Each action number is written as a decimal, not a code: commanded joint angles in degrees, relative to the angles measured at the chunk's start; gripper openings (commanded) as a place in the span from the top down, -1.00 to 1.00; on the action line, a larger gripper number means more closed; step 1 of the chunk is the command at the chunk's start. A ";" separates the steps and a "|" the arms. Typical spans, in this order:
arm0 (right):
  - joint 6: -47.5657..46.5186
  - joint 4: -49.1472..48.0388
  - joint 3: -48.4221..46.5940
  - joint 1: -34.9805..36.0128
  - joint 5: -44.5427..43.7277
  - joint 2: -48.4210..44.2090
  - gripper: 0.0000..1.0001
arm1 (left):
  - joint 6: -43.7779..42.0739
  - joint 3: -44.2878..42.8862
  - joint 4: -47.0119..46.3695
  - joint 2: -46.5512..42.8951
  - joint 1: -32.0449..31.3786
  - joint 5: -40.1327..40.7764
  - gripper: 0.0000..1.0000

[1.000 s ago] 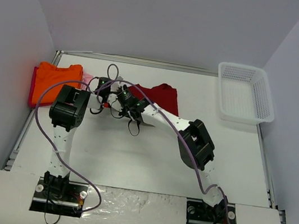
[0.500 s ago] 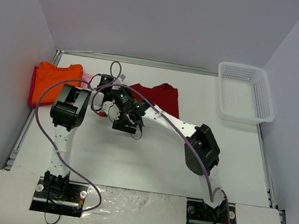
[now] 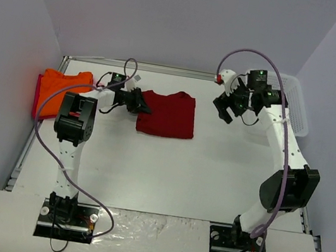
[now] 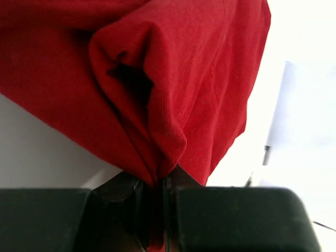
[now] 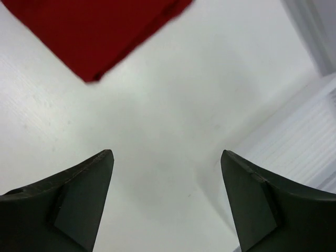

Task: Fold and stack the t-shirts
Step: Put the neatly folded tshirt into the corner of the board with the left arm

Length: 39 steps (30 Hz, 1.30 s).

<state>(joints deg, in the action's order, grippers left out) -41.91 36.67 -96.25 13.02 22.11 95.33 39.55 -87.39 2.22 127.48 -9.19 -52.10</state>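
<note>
The dark red t-shirt [image 3: 168, 114] lies folded in a rough rectangle at the back middle of the table. My left gripper [image 3: 136, 101] is shut on its left edge; in the left wrist view a bunched fold of the red t-shirt [image 4: 184, 79] runs down between the closed jaws of the left gripper [image 4: 157, 184]. The orange t-shirt [image 3: 62, 90] lies at the back left. My right gripper [image 3: 224, 111] hangs open above bare table, right of the red t-shirt. In its wrist view the right gripper [image 5: 165, 157] holds nothing, and a corner of the red t-shirt [image 5: 100, 31] shows at top left.
The white mesh basket [image 3: 301, 119] stands at the back right, partly behind my right arm; its wall [image 5: 312, 142] shows at the right of the right wrist view. The left arm's purple cable [image 3: 45, 113] loops beside the orange t-shirt.
My right gripper has opened, let go of the red t-shirt and swung from the left middle to the back right near the basket. The left gripper has shut on the shirt's left edge.
</note>
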 commanded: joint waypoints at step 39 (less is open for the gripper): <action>3.15 -3.18 24.00 -2.38 8.57 8.82 -1.00 | -47.63 -60.26 72.93 1.02 16.31 21.50 0.95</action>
<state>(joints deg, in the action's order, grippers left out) -39.00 32.23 -72.73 10.15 31.55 103.22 -4.84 -144.24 72.23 129.58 5.41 -31.77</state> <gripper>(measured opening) 0.999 0.080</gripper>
